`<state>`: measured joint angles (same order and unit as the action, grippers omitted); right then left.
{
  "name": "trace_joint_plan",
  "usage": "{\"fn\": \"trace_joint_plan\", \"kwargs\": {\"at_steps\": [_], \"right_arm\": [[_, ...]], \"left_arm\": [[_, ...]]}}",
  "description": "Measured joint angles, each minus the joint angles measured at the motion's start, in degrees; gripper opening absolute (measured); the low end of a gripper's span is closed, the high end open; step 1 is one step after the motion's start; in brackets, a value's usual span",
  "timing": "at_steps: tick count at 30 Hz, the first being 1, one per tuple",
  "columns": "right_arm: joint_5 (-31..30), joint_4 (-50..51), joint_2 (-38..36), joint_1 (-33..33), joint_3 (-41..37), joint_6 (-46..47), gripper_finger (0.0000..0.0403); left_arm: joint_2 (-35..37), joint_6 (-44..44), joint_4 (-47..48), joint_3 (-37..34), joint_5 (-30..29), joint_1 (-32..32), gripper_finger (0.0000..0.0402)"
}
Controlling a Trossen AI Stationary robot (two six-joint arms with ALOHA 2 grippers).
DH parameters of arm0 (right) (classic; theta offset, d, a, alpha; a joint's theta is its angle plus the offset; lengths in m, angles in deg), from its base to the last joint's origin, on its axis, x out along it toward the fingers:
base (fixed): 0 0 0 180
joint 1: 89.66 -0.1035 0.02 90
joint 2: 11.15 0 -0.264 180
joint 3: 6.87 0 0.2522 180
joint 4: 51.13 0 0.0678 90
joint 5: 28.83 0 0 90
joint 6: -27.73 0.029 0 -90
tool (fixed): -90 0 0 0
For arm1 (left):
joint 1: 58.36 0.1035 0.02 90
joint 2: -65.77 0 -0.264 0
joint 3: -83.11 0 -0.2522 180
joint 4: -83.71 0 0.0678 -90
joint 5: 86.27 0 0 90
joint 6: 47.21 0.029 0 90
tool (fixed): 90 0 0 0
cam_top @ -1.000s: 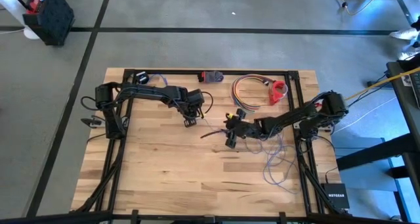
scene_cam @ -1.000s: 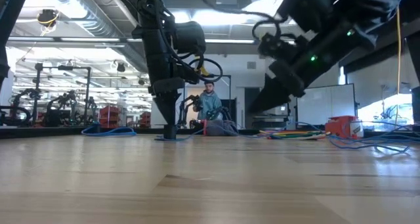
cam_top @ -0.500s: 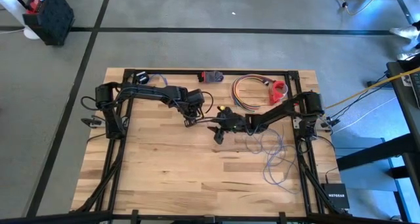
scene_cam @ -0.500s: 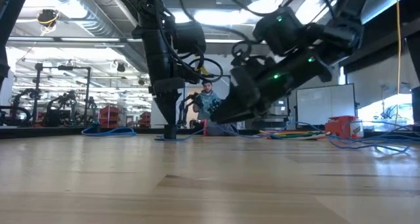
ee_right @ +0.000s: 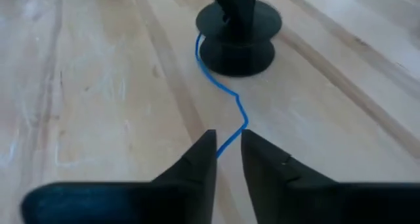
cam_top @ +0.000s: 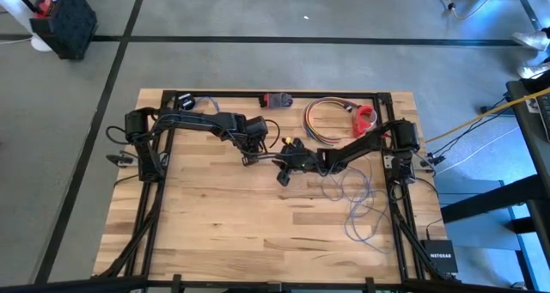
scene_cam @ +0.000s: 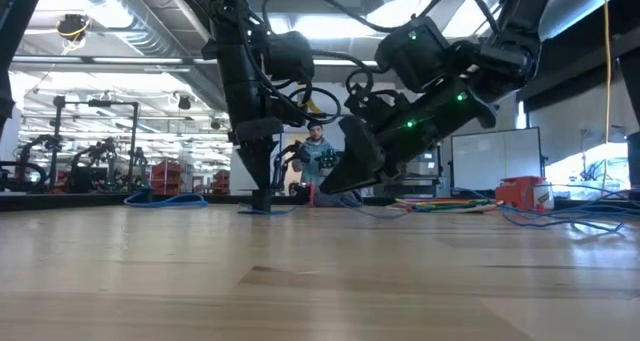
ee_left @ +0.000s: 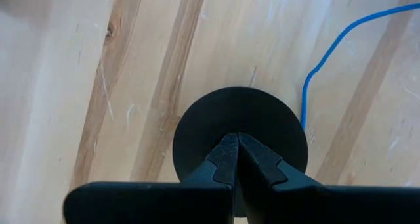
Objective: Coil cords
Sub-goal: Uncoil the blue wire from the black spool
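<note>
Pale wood-plank table (cam_top: 223, 216), matte w/ long grain stripes; on it, near the back-middle, sits the black puck (ee_right: 236, 33), a round, smooth, spool-like disc w/ a waist groove; the left tool (ee_left: 237, 159) stands straight down on its top, jaws pressed together, pinning or pinching the centre, can't tell which; the thin wire (ee_right: 226, 112) leaves the puck's groove and wriggles straight toward the right tool (ee_right: 228, 155), so its run lies along that tool's line of reach, puck just beyond; the right tool's jaws are part-way in, a narrow gap w/ the wire passing between them, not visibly clamped yet; the wire looks blue in the wrist views, limp and kinky, prob. springs back when let go; in the high view the rest of it trails off in loose loops (cam_top: 359, 209) toward the table's right-front, by the right arm's base; right arm is clearly the nearer one for the free run; left is busy anchoring the puck; the next pull likely needs to go round the puck, not away from it.
</note>
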<state>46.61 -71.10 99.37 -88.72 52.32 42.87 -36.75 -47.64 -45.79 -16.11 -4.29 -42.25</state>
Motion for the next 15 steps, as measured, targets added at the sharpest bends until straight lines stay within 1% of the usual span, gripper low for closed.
{"fn": "trace_joint_plan", "kwargs": {"at_steps": [3,7,12,15], "right_arm": [[0.01,0.87,0.01,-0.17,-0.02,0.0,0.0061],[0.06,0.85,0.02,-0.17,-0.02,0.0,0.0052],[1.48,0.88,0.02,-0.17,-0.02,0.67,0.0053],[2.18,0.82,0.02,-0.17,-0.02,2.79,0.0072]], "left_arm": [[0.0,-0.03,0.01,0.0,0.01,-0.02,0.0004],[0.0,-0.2,0.03,0.0,0.01,-0.02,0.0004],[0.0,-0.2,0.03,0.0,0.01,-0.02,0.0004],[0.0,-0.22,0.01,0.0,0.01,-0.02,0.0004]]}}
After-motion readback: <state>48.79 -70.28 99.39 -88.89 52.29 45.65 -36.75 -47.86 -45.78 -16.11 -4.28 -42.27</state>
